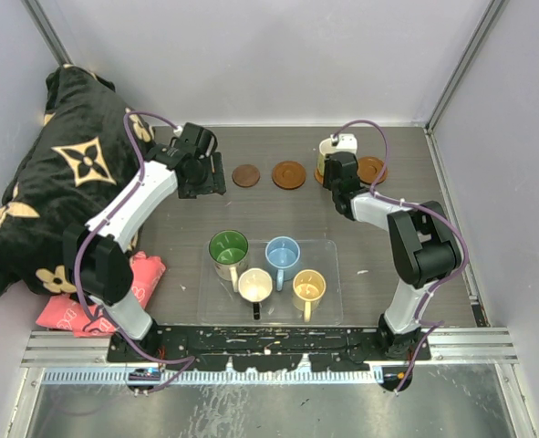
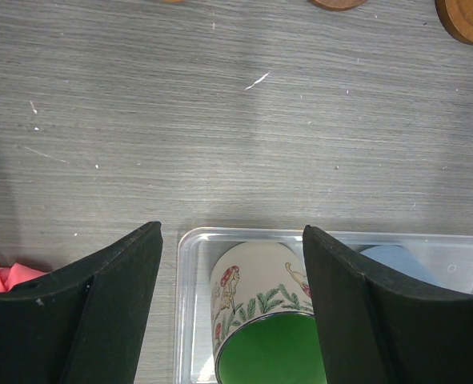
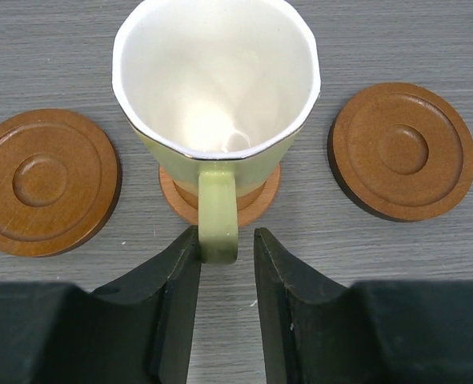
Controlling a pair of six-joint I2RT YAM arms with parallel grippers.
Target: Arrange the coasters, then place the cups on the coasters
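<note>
right gripper [image 3: 226, 234]: nearest the right wrist lens. The jaws are narrow, one on each side of a cup handle. A sliver of table [image 3: 396, 48] shows between the handle and one finger, so I judge the grip slack rather than clamped.
pale cup [image 3: 216, 88]: pale green outside, white inside. It stands upright on the middle coaster [image 3: 256, 204]. Its handle faces the arm, which suits a grip by the handle.
flanking coasters: the left coaster [image 3: 48, 182] and right coaster [image 3: 402, 150] lie bare and apart from the cup, probably spaced to take one cup each.
end coaster [image 1: 245, 175]: bare, at the row's left end. I find only four discs.
left gripper [image 2: 232, 232]: jaws wide and holding nothing, hovering at the tray's far edge.
tray [image 1: 333, 274]: clear plastic, holding the green cup [image 1: 229, 248], blue cup [image 1: 282, 252], cream cup [image 1: 254, 285] and yellow cup [image 1: 308, 288], none on a coaster yet.
writing: none legible. The green cup's outside shows printed foliage and figures. The black cloth [image 1: 77, 160] carries gold flower motifs but no readable letters.
</note>
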